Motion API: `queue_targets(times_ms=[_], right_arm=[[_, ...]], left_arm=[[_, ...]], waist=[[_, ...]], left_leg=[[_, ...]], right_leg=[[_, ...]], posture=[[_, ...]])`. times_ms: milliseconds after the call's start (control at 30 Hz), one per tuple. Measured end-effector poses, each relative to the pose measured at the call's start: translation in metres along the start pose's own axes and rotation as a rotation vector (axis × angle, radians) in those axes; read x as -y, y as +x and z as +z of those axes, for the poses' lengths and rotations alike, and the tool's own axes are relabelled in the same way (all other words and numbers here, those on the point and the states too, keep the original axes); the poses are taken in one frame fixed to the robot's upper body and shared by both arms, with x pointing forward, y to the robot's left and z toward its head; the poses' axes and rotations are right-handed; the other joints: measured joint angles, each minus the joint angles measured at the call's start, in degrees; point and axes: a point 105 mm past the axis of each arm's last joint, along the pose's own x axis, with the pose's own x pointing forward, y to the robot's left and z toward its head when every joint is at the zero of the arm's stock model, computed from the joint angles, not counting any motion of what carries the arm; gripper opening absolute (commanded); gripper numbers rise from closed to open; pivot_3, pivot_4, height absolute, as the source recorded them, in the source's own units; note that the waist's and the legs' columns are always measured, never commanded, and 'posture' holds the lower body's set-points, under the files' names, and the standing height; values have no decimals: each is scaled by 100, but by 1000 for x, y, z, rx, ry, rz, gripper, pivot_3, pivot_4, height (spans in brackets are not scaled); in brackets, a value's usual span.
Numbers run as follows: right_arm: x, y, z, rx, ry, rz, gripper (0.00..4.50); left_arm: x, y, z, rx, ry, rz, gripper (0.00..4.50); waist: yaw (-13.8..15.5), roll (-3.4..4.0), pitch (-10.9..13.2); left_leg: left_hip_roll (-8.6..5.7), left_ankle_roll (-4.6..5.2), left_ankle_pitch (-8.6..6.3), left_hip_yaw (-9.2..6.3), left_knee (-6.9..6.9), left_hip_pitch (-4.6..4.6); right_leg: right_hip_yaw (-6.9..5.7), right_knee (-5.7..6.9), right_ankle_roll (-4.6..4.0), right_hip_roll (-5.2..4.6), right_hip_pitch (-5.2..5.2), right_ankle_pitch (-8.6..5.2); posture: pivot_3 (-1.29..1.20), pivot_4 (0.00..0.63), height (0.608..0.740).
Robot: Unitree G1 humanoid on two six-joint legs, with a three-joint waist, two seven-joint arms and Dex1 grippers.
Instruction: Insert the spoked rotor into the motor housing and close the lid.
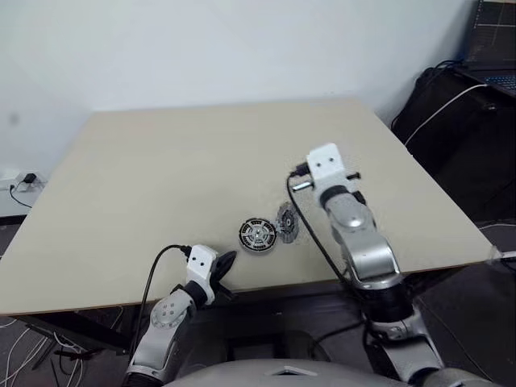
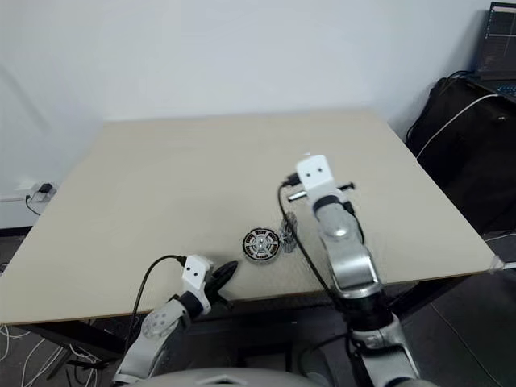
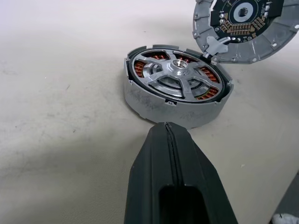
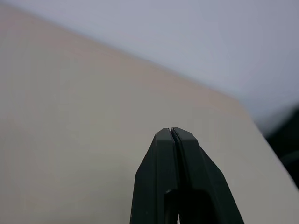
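The motor housing point(image 1: 257, 235) sits near the table's front edge. In the left wrist view the spoked rotor point(image 3: 179, 74) lies inside the housing point(image 3: 159, 106), with copper windings showing between its spokes. The lid point(image 1: 286, 221) stands tilted up at the housing's right side, its ribbed face point(image 3: 243, 28) turned toward the housing. My left gripper point(image 1: 226, 263) is shut and empty, its tip point(image 3: 166, 127) just short of the housing's near wall. My right gripper point(image 4: 171, 131) is shut on nothing, raised above the table to the right of the lid and pointing toward the far edge.
The beige table point(image 1: 161, 177) ends close in front of the housing and to the right of my right arm point(image 1: 355, 226). Black gear with a white cable point(image 1: 451, 105) and a laptop point(image 1: 493, 48) stand beyond the right edge.
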Motion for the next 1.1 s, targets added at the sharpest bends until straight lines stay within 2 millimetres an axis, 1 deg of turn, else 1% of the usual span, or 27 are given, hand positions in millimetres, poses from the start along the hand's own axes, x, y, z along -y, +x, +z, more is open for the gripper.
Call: queue_targets(times_ms=[100, 167, 200, 267, 333, 400, 467, 633, 733, 867, 1000, 1100], right_arm=[[16, -16, -44, -150, -69, -29, 57], [14, -27, -67, -243, -82, 4, 57], [11, -33, -74, -276, -95, 38, 57], [-2, -47, -86, -337, -119, 147, 57], [-19, -58, -89, -366, -106, 253, 57], [-32, -62, -83, -358, -74, 330, 57], [-43, -65, -73, -323, -29, 386, 57], [-69, -65, -47, -243, 142, 475, 57], [-73, -62, -34, -212, 203, 514, 57], [-80, -62, -24, -193, 234, 565, 57], [-88, -62, -16, -177, 244, 611, 57], [-97, -61, -15, -184, 253, 644, 57]], left_arm=[[0, 1, 2, 3, 11, -12, 0], [-1, 1, 3, 2, 22, -14, 0], [-1, 2, 4, 6, 27, -18, 0], [-2, 2, 6, 9, 45, -19, 0], [-4, 2, 8, 20, 61, -14, 0], [-4, 3, 11, 31, 83, -13, 0], [-5, 3, 11, 34, 92, -12, 0], [-5, 3, 10, 37, 96, -11, 0], [-5, 3, 11, 38, 97, -11, 0], [-6, 3, 11, 38, 97, -9, 0], [-7, 2, 10, 36, 96, -6, 0], [-7, 2, 10, 34, 95, -4, 0]], waist=[[5, -2, 1], [-14, 1, 4], [-14, 1, 5], [-17, 0, 7], [-18, -7, 11], [-15, -15, 17], [-5, -26, 23], [-3, -36, 30], [2, -36, 30], [-4, -34, 31], [-7, -34, 30], [-5, -34, 30]], left_leg=[[0, 3, -1, 1, 1, 0], [4, 3, -1, 8, 1, 3], [5, 3, -1, 10, 3, 4], [8, 3, -1, 10, 4, 9], [10, 3, -1, 10, 7, 11], [10, 3, -1, 9, 11, 11], [9, 3, -1, 7, 12, 10], [9, 3, -2, 3, 8, 4], [7, 4, -3, 3, 9, 5], [8, 4, -3, 1, 8, 5], [8, 4, -3, 1, 7, 6], [8, 4, -3, 1, 8, 7]], right_leg=[[1, -1, 0, 0, 2, -2], [5, 3, 0, 4, 1, -2], [5, 4, 1, 4, 3, -2], [4, 4, 1, 6, 8, -3], [4, 4, 2, 8, 10, -3], [4, 4, 3, 7, 12, -3], [2, 2, 7, 7, 13, 0], [1, -2, 9, 4, 8, 1], [0, -5, 9, 2, 9, 2], [-1, -4, 9, 3, 8, 2], [-1, -3, 9, 3, 9, 1], [-2, -3, 8, 3, 9, 1]], posture=[[0, 0, 740], [0, 0, 740], [0, 0, 740], [0, 0, 740], [0, 0, 740], [0, 0, 740], [0, 0, 740], [0, 0, 740], [0, 0, 740], [0, 0, 740], [0, 0, 740], [0, 0, 740]])
